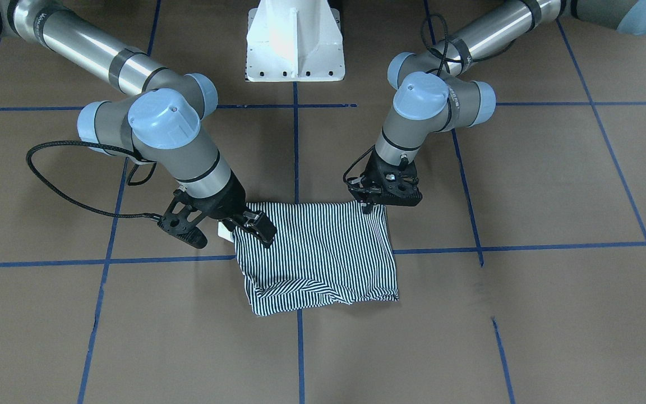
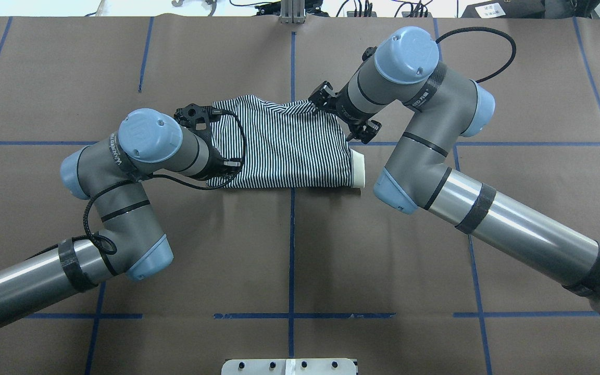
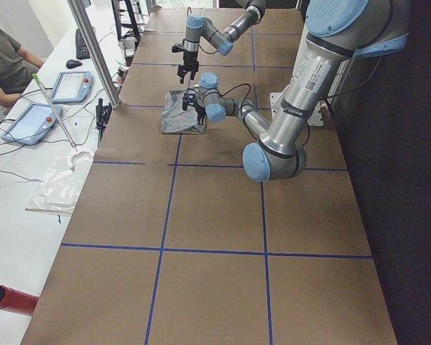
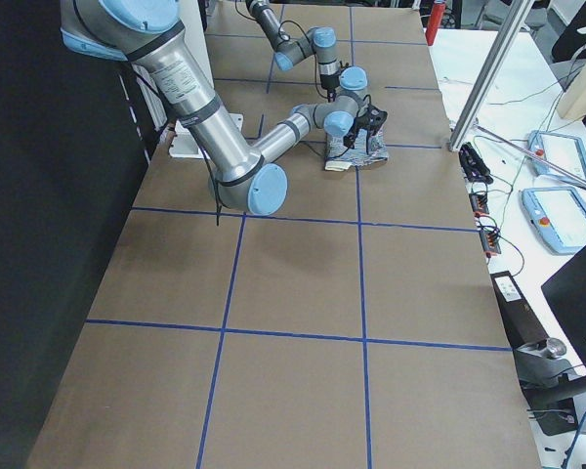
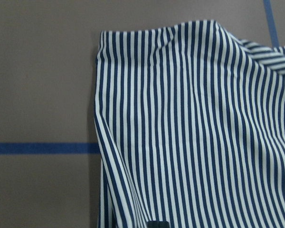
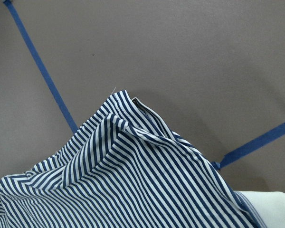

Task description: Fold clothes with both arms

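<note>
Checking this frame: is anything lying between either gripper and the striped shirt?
Nothing visible. The left gripper is at one robot-side corner of the striped shirt, and the right gripper is over the far corner at the other end. No other object shows on the table near them, except a white piece at the shirt's edge.

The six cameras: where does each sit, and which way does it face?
Front-facing: across the table, facing the white base; left arm at right, right arm at left.
Overhead: above the table, looking down; both arms.
Exterior left: table's left end; left arm near.
Exterior right: table's right end; right arm near.
Left wrist: down on the striped shirt; one dark tip.
Right wrist: down on a shirt corner; no arm shows.
All share the shirt.
</note>
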Robot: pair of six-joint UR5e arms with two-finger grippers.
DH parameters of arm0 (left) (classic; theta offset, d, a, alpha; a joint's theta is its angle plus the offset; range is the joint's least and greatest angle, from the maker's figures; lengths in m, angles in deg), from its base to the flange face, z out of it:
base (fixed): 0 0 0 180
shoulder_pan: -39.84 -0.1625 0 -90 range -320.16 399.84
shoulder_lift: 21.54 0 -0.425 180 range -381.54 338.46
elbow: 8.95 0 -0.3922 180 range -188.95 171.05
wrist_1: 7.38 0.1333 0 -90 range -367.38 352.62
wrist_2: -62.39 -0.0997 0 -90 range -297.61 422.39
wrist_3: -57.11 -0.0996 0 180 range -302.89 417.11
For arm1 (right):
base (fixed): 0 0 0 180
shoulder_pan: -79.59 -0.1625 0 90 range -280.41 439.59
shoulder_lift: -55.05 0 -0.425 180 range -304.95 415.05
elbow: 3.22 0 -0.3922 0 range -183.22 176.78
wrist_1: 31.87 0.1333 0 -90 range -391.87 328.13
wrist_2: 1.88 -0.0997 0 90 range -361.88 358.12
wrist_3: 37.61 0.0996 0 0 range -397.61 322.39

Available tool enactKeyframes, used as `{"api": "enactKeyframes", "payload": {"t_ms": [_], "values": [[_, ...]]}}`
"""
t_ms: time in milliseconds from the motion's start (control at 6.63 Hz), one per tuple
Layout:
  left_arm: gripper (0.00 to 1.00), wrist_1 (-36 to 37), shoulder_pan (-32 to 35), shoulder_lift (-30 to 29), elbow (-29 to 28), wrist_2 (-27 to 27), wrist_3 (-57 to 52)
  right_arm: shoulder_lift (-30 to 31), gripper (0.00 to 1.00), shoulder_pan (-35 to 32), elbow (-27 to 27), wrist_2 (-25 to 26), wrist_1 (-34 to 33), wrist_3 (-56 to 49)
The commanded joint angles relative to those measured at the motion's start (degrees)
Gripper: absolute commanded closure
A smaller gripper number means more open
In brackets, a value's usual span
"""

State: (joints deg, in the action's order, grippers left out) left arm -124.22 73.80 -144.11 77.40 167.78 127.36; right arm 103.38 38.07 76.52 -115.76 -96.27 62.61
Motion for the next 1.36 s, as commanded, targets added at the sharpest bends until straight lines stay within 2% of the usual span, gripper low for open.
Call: {"api": "enactKeyframes", "payload": {"t_ms": [0, 151, 604, 1056, 1207], "values": [[1.00, 0.03, -0.03, 0.84, 0.05, -0.19, -0.46, 0.01, 0.00, -0.05, 0.07, -0.03, 0.06, 0.07], [1.00, 0.03, 0.76, 0.84, 0.13, -0.28, -0.47, 0.01, 0.00, -0.05, 0.07, -0.03, 0.06, 0.07], [1.00, 0.03, 1.29, 6.98, 3.63, -0.37, -0.47, 0.10, 0.00, -0.31, 0.07, -0.03, 0.06, -0.02], [1.00, 5.55, 6.45, 7.17, 10.48, 0.34, -5.98, 0.44, 0.00, -1.62, 0.51, -0.64, -0.12, -0.11], [1.00, 5.65, 10.04, 9.26, 12.94, 0.77, -11.40, 3.58, 0.00, -4.85, 1.99, -4.21, -0.12, -0.89]]}}
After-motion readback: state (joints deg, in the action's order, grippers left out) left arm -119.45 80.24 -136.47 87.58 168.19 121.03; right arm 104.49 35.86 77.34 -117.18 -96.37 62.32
